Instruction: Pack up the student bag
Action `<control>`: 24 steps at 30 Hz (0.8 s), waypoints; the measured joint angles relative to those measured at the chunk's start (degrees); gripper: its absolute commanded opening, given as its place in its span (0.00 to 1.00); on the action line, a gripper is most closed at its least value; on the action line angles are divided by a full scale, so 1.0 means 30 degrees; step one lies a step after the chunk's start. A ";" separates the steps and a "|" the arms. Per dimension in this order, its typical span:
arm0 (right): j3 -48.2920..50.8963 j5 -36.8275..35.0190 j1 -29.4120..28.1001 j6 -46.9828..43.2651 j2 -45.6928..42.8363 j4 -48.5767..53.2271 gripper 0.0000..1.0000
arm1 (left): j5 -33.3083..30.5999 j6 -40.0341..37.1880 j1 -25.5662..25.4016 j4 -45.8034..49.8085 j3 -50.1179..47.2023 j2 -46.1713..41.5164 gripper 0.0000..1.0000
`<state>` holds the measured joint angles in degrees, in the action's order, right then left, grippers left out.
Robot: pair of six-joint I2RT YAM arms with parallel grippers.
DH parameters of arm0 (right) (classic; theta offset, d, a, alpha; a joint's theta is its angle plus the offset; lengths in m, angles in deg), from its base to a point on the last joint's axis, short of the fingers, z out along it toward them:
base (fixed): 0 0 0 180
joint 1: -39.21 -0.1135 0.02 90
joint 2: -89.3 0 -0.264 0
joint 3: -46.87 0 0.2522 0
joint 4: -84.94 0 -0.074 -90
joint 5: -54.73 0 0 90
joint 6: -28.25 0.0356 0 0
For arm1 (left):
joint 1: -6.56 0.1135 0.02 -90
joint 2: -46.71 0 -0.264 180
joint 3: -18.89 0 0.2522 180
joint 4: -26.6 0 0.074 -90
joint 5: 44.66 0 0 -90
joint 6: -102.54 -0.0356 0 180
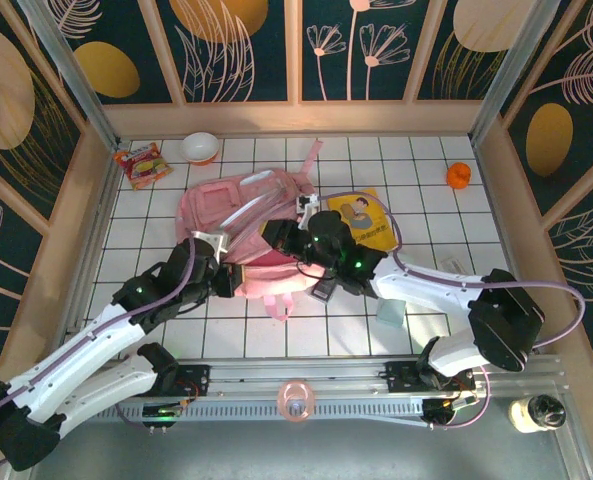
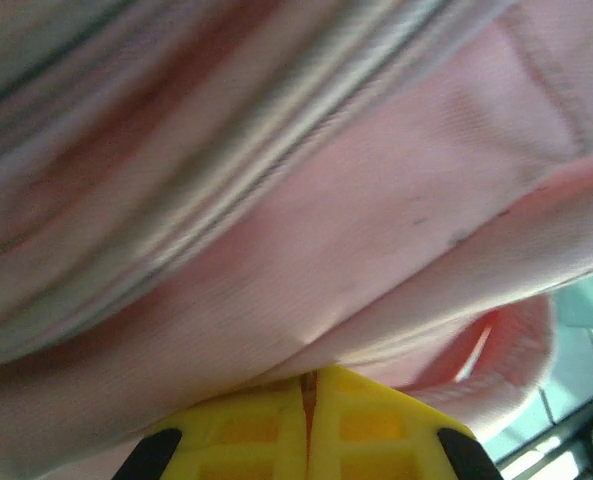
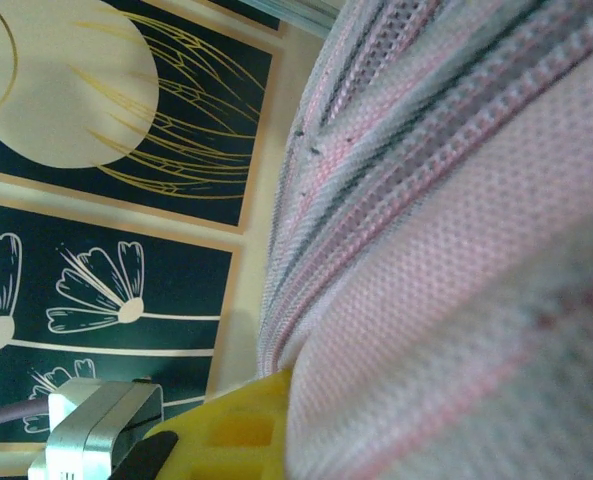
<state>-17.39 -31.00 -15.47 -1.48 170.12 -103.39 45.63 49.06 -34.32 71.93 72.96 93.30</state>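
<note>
Packing seems barely begun: the left pincer pinches shut on the large soft pink fabric backpack, the right pincer is closed on it too, and the flat yellow book lies outside.

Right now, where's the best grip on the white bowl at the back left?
Probably its rim, from straight above: the bowl sits upright, mouth up, so one gripper finger can drop inside and one outside. Take the side of the rim away from the snack packet lying just left of it.

Student bag: large pink backpack, lying flat mid-table, white trim, crumpled.
</note>
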 measured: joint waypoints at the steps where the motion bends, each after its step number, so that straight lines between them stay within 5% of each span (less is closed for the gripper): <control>1: 0.0000 0.0168 0.0168 -0.0029 -0.0124 0.0102 0.01 | -0.0408 0.0007 0.0000 0.0197 0.0000 -0.0153 0.00; 6: 0.0000 0.1071 0.1435 -0.0284 -0.1610 0.1188 0.03 | -0.1887 0.0204 0.0015 0.0656 -0.0124 -0.1188 0.00; 11: 0.0015 0.1086 0.1596 -0.0080 -0.2535 0.1137 0.34 | -0.0765 0.0226 0.0022 -0.1107 -0.1304 -0.2171 0.00; 17: 0.0270 -0.0248 0.0036 0.0743 -0.1829 -0.0415 0.48 | 0.0546 0.0277 0.0146 -0.3133 -0.1574 -0.1486 0.00; 21: 0.0357 -0.1217 -0.0852 0.1326 -0.0714 -0.1501 0.47 | 0.1137 0.0270 0.0153 -0.3526 -0.1566 -0.0780 0.00; 24: 0.0350 -0.1603 -0.1071 0.1698 0.0168 -0.2040 0.22 | 0.1239 0.0277 0.0168 -0.3650 -0.1574 -0.0736 0.00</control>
<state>-16.34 -35.80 -18.68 3.61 170.62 -109.51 49.35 49.89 -33.82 60.98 68.24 91.10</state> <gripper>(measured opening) 0.368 0.050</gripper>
